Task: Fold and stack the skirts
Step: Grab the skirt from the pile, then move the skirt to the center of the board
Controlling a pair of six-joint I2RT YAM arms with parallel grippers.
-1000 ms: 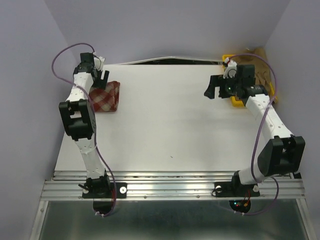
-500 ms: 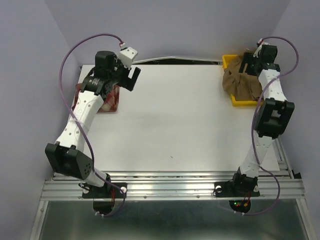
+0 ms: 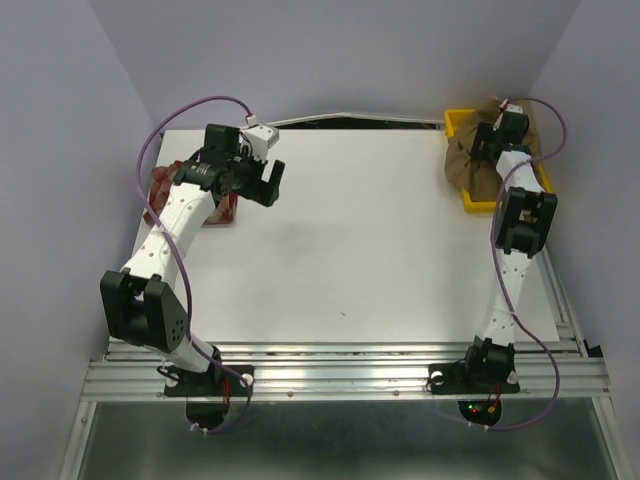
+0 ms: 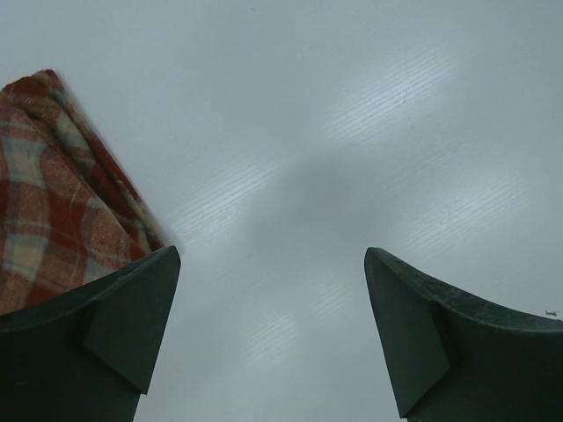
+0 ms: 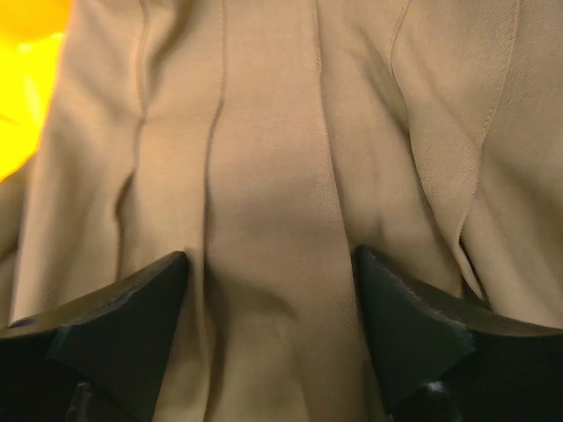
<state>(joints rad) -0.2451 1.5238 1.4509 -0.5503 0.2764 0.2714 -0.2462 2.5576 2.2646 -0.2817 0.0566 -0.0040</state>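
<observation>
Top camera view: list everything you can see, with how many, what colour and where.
Plaid skirt: one, red-and-cream check, folded, far-left of the table, partly under the left arm.
Tan skirt: one, tan-brown, bunched in the tray, spilling over its left edge.
Yellow tray: one, yellow, far-right corner.
Table: one, white.
Mounting rail: one, silver metal, near edge.
Cables: two, purple, one along each arm.
Left gripper: black, open, over bare table beside the plaid skirt.
Right gripper: black, jaws wide, right over the tan skirt.
</observation>
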